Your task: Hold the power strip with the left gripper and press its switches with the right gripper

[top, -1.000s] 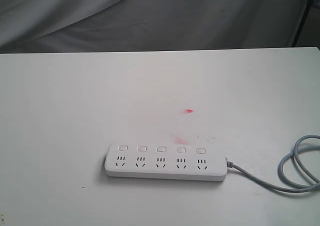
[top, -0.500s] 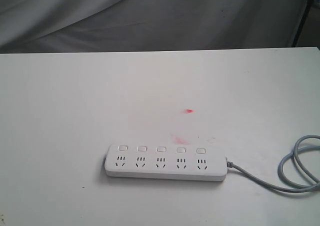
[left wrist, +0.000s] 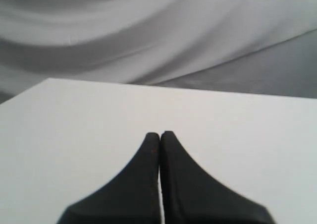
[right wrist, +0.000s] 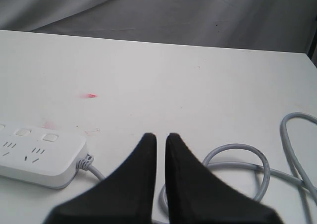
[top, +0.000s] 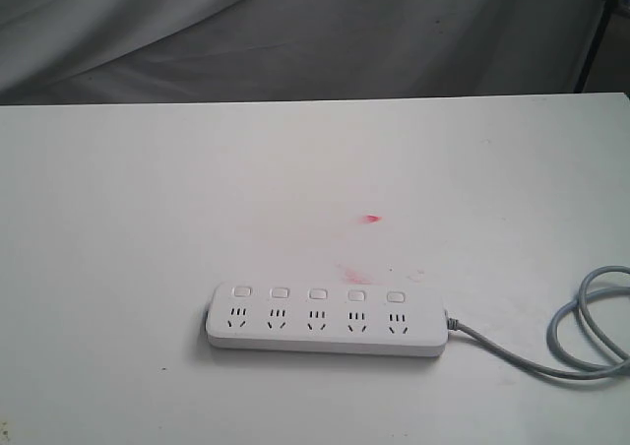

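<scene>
My power strip (top: 325, 320) lies flat on the table (top: 148, 219), a white bar with 5 socket groups, 5 switches (top: 318, 293) along its far edge, and a grey cord (top: 581, 337) looping off its right end. My left gripper (left wrist: 159, 133) is pinched closed; my right gripper (right wrist: 161, 136) nearly so.

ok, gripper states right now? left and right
Black pointed left gripper: closed, empty.
Black pointed right gripper: closed to a thin slit, empty, not touching the long white plastic power strip.
</scene>
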